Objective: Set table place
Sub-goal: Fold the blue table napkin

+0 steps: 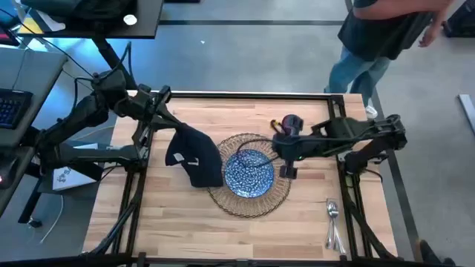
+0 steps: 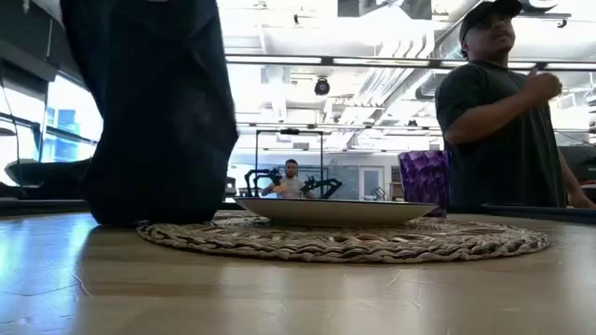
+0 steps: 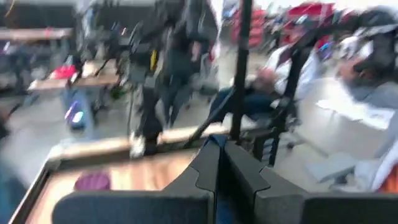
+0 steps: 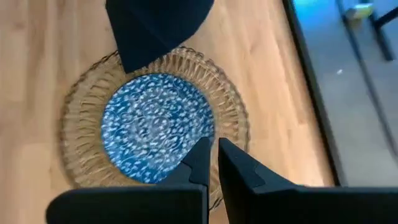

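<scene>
The left gripper (image 1: 172,127) has its jaws pinched on the napkin (image 1: 194,157), which hangs below them onto the mat (image 1: 249,202), likely for laying beside the plate (image 1: 249,172). The right gripper (image 1: 286,169) waits over the plate's edge, jaws narrow and empty.

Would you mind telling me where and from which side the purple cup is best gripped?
Grip the purple cup across its side wall near the rim, coming from above on its far side. It stands upright just beyond the wicker mat, and the right end effector crowds its near side.
</scene>
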Robot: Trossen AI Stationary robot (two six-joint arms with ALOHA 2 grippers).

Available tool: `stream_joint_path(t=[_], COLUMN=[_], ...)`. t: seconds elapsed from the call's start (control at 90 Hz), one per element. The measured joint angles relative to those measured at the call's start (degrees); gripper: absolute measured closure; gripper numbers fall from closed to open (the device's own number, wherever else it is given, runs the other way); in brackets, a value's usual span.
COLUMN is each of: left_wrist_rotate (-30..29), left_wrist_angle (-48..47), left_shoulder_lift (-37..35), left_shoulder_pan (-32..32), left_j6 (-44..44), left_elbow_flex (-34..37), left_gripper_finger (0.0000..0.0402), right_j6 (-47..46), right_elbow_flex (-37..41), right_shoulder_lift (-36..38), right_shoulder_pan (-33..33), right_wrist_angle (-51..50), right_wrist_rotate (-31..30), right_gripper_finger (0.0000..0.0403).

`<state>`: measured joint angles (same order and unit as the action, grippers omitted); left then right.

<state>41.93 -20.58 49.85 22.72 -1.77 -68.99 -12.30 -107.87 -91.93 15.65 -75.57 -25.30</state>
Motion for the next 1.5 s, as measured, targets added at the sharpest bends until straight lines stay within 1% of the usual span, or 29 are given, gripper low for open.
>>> stream_joint_path(t=[0.056,0.133,0.256,0.333,0.522,0.622,0.689,0.767,0.878,0.967,1.078,1.133,1.244,1.311,1.444,1.5], left_wrist_rotate=[0.0,0.0,0.6,4.0,11.6,15.8,16.7,16.0,11.4,7.9,8.0,7.2,2.9,2.0,1.7,0.1], left_wrist_angle=[4.2,8.8,13.4,15.0,14.8,13.1,9.8,4.3,-3.1,-5.7,-7.2,-6.9,-5.2,-5.2,-4.2,-2.4], left_shoulder_lift=[1.5,3.9,7.0,8.4,10.6,11.4,11.7,11.7,11.6,11.6,11.5,11.0,9.1,7.4,2.6,1.0], left_shoulder_pan=[-1.2,-2.4,-3.7,-4.2,-6.5,-8.6,-10.1,-11.5,-13.0,-14.2,-15.4,-15.9,-16.6,-16.3,-15.9,-15.8], left_j6=[2.1,5.2,9.9,11.1,10.9,8.2,4.7,-0.4,-6.1,-7.8,-8.4,-8.4,-7.5,-7.4,-7.5,-7.4], left_elbow_flex=[0.0,0.0,0.0,0.0,0.0,0.0,0.0,0.0,0.0,0.0,0.0,0.0,0.0,0.0,0.0,0.0], left_gripper_finger=[0.0402,0.0402,0.0402,0.0402,0.0402,0.0402,0.0402,0.0402,0.0402,0.0402,0.0402,0.0402,0.0402,0.0402,0.0402,0.0402], right_j6=[1.5,3.8,9.4,12.9,19.1,22.4,23.9,24.8,24.8,25.0,25.3,24.7,22.8,22.2,21.0,19.8], right_elbow_flex=[0.0,0.0,0.0,0.0,0.0,0.0,0.0,0.0,0.0,0.0,0.0,0.0,0.0,0.0,0.1,0.1], right_shoulder_lift=[-0.9,-2.5,-4.9,-6.0,-7.9,-9.5,-10.8,-12.4,-15.0,-17.2,-19.3,-19.8,-20.9,-21.6,-21.2,-20.8], right_shoulder_pan=[0.2,0.0,-0.9,-1.7,-3.6,-4.0,-4.1,-4.1,-3.9,-4.0,-4.0,-4.0,-4.0,-3.6,-2.9,-2.7], right_wrist_angle=[1.5,3.9,10.2,15.0,24.7,29.6,32.4,34.4,35.6,37.5,38.8,39.0,38.8,37.0,29.5,27.3], right_wrist_rotate=[-2.0,-2.3,-1.9,0.2,8.3,13.4,16.8,19.9,22.5,22.6,22.3,20.7,17.6,16.3,10.0,9.1], right_gripper_finger=[0.0402,0.0393,0.0356,0.0323,0.0250,0.0224,0.0213,0.0207,0.0206,0.0206,0.0206,0.0206,0.0206,0.0206,0.0206,0.0206])
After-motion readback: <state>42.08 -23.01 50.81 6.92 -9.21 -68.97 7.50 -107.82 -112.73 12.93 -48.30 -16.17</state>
